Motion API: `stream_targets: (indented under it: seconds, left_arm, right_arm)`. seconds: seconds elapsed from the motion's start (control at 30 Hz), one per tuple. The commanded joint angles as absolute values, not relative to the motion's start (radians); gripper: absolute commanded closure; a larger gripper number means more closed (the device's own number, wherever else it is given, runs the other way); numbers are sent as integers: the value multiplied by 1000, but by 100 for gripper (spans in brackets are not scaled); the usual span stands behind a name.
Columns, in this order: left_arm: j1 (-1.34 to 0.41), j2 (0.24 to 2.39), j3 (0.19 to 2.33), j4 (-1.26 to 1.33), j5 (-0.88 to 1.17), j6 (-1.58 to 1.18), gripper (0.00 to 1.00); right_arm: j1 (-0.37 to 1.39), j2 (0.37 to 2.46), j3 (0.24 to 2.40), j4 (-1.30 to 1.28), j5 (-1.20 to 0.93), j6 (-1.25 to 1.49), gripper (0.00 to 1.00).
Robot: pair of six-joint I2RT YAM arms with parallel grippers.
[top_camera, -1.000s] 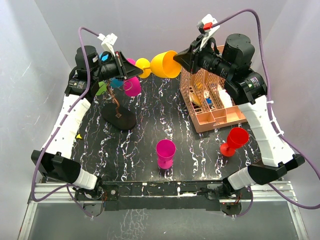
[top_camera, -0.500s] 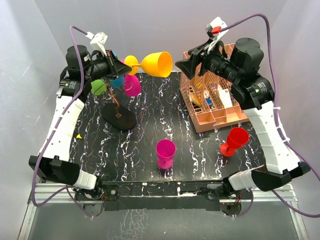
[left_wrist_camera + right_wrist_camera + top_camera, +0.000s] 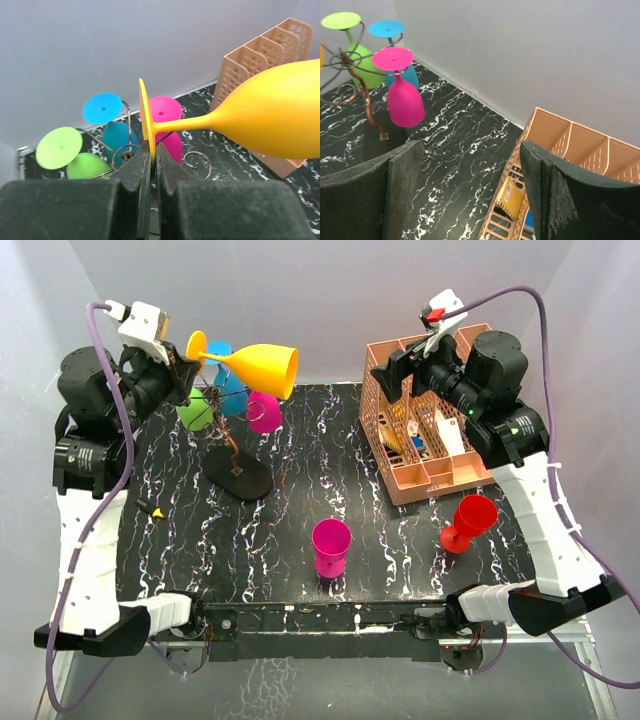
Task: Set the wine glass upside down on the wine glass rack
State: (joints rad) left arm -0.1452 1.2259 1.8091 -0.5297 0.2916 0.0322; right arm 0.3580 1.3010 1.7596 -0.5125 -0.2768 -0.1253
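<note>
The yellow wine glass (image 3: 258, 365) lies sideways in the air above the wine glass rack (image 3: 238, 476), its bowl pointing right. My left gripper (image 3: 186, 368) is shut on the rim of its round foot (image 3: 144, 119), with the stem running right to the bowl (image 3: 275, 117). On the rack's wire arms (image 3: 124, 153) hang a green glass (image 3: 196, 412), a blue glass (image 3: 229, 390) and a magenta glass (image 3: 265, 412), all upside down. One wire ring (image 3: 198, 165) hangs empty below the yellow stem. My right gripper (image 3: 396, 368) stands open and empty over the peach organizer's left edge.
The peach slotted organizer (image 3: 447, 472) holds small items at the back right. A red glass (image 3: 470, 522) stands in front of it and a magenta glass (image 3: 332, 546) stands at the table's front middle. A tiny yellow piece (image 3: 157, 511) lies at the left.
The right gripper let go of the yellow bowl, opened wide and drew back right. The left arm rose and pulled back left, carrying the glass by its foot.
</note>
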Motion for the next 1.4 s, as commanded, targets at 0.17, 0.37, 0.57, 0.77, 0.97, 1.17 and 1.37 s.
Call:
stream_targets:
  seconds: [0.17, 0.37, 0.57, 0.77, 0.97, 1.17, 1.37]
  left_arm:
    - [-87, 1157, 1882, -627, 194, 212, 100]
    - [-53, 1127, 1948, -672, 112, 341, 100]
    - [-1, 1102, 2020, -705, 10, 488, 100]
    - [56, 1075, 2012, -722, -154, 621, 100]
    - [82, 1022, 1882, -755, -284, 805, 100]
    - [93, 996, 1762, -823, -309, 931, 100]
    - [89, 1006, 1728, -881, -200, 1002, 100]
  right_arm:
    - [352, 1289, 1654, -415, -184, -242, 12]
    - [352, 1280, 1468, -339, -135, -357, 9]
    - [349, 1261, 1289, -243, -82, -388, 8]
    - [302, 1231, 1193, -202, -150, -362, 8]
    - [270, 1218, 1150, -186, -197, -348, 8]
    - [257, 1216, 1141, -186, -218, -341, 8]
    - [243, 1210, 1131, -186, -231, -338, 8]
